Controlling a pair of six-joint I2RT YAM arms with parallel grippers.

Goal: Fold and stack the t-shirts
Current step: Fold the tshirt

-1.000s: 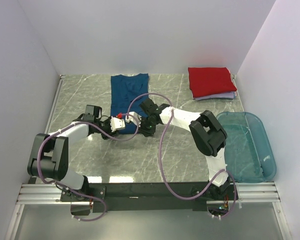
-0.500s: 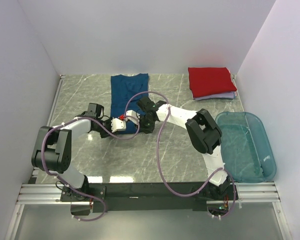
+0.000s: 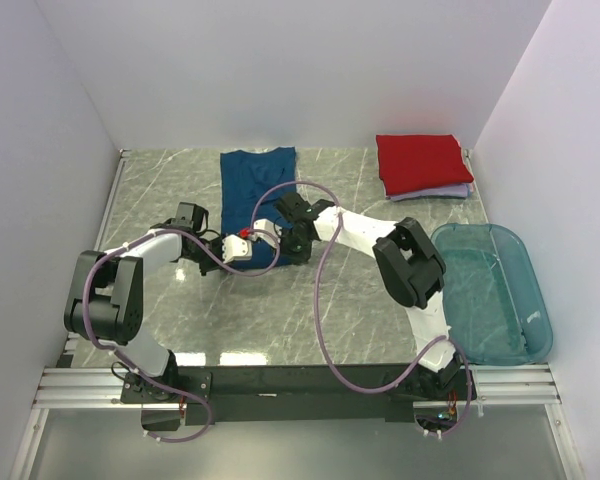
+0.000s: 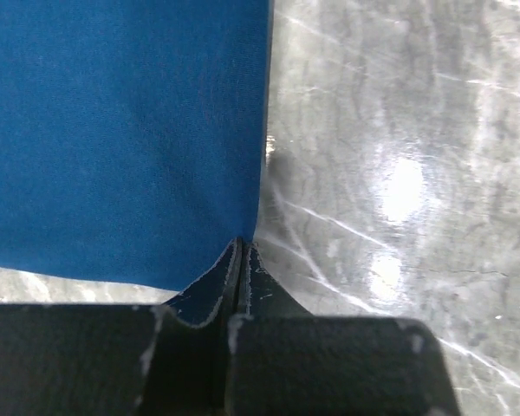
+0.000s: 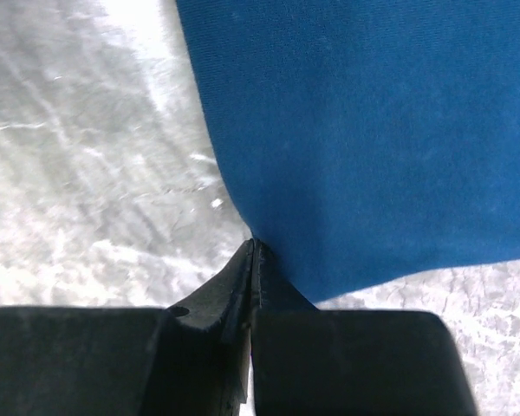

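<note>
A dark blue t-shirt lies folded into a long strip at the back middle of the table. My left gripper and right gripper sit low at its near end, close together. In the left wrist view the left gripper is shut, its tips pinching a near corner of the blue cloth. In the right wrist view the right gripper is shut on the other near corner of the cloth. A folded red t-shirt rests on a folded pale lavender one at the back right.
A translucent teal tub stands at the right edge of the marble table. White walls close in the left, back and right. Purple cables loop over both arms above the shirt's near end.
Both grippers have gone from partly open to shut on the blue shirt's near corners. Both arms have edged slightly toward the shirt.
</note>
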